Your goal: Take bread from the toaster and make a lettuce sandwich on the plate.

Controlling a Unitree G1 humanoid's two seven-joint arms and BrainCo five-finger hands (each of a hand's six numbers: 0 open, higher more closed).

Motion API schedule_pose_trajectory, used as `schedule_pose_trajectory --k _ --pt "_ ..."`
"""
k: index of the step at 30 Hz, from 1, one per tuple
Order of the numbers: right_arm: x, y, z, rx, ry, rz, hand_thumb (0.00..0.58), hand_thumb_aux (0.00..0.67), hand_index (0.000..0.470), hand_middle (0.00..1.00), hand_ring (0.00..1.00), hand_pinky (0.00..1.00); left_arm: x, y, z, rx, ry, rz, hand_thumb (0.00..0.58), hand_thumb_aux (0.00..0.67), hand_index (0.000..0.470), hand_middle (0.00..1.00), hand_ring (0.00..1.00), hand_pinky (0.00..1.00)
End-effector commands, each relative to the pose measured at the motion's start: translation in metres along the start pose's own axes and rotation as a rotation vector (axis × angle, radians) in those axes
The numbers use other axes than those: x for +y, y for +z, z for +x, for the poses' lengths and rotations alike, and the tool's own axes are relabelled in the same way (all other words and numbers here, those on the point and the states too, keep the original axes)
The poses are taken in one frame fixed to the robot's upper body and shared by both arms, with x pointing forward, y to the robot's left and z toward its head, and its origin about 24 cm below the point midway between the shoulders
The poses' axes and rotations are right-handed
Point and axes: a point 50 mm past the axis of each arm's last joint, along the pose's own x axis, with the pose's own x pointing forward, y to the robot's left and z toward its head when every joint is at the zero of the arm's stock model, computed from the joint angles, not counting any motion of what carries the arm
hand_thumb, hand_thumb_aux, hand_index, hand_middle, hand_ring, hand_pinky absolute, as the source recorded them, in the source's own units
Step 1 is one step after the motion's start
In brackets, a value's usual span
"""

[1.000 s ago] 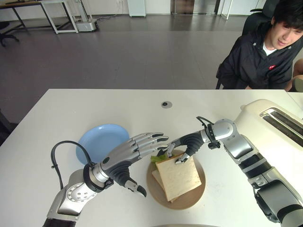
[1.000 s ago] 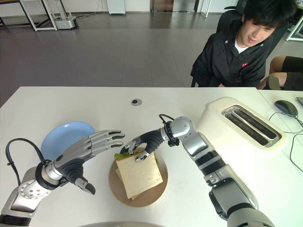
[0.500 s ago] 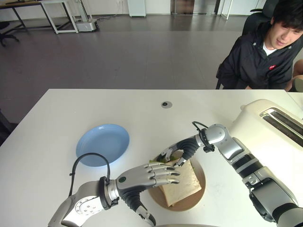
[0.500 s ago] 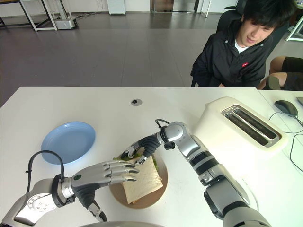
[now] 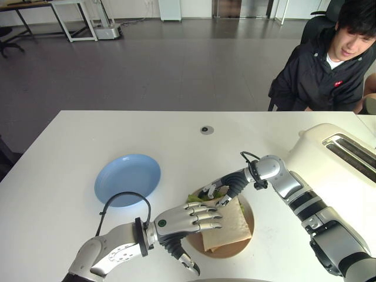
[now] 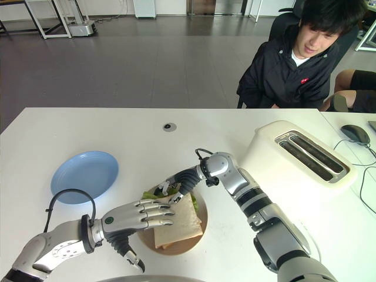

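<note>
A brown plate (image 5: 247,235) near the table's front edge holds a sandwich. Its top bread slice (image 5: 233,225) lies over a lower slice, and lettuce (image 5: 193,198) pokes out at the far left. My left hand (image 5: 189,220) is stretched flat over the slice's left side, fingers straight, grasping nothing. My right hand (image 5: 218,191) is at the slice's far corner, with curled fingers pinching that corner. The white toaster (image 5: 329,155) stands at the right, behind my right arm, slots facing up.
An empty blue plate (image 5: 127,178) lies to the left of the sandwich. A small round grommet (image 6: 170,126) sits in the table's far middle, and a computer mouse (image 6: 351,133) lies beyond the toaster. A seated person is behind the table at the right.
My left hand has swung in from the left and come down onto the top slice. My right hand has stayed at the slice's far corner, and the slice now lies flatter.
</note>
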Motion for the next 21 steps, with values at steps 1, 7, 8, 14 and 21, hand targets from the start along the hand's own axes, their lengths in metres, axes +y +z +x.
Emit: schedule_pose_trajectory --k 1,7,8,14,21 --pt "0.001 0.009 0.001 -0.055 0.015 -0.020 0.491 0.407 0.286 0.00 0.00 0.00 -0.036 -0.019 -0.010 0.132 -0.205 -0.028 0.000 0.000 0.000 0.00 0.00 0.00" --pt "-0.017 0.021 -0.026 -0.116 -0.142 -0.079 0.000 0.000 0.000 0.00 0.00 0.00 -0.047 -0.028 -0.009 0.139 -0.188 -0.093 0.000 0.000 0.000 0.00 0.00 0.00" --pt "-0.021 0.023 -0.033 -0.120 -0.178 -0.089 0.000 0.000 0.000 0.00 0.00 0.00 -0.047 -0.029 -0.009 0.132 -0.179 -0.106 0.000 0.000 0.000 0.00 0.00 0.00" --pt "-0.028 0.033 -0.085 -0.147 -0.371 -0.133 0.000 0.000 0.000 0.00 0.00 0.00 -0.041 -0.035 -0.001 0.109 -0.144 -0.110 0.000 0.000 0.000 0.00 0.00 0.00" --pt "0.013 0.044 -0.127 -0.185 -0.422 -0.236 0.000 0.000 0.000 0.00 0.00 0.00 -0.021 -0.055 0.017 0.096 -0.063 -0.123 0.000 0.000 0.000 0.00 0.00 0.00"
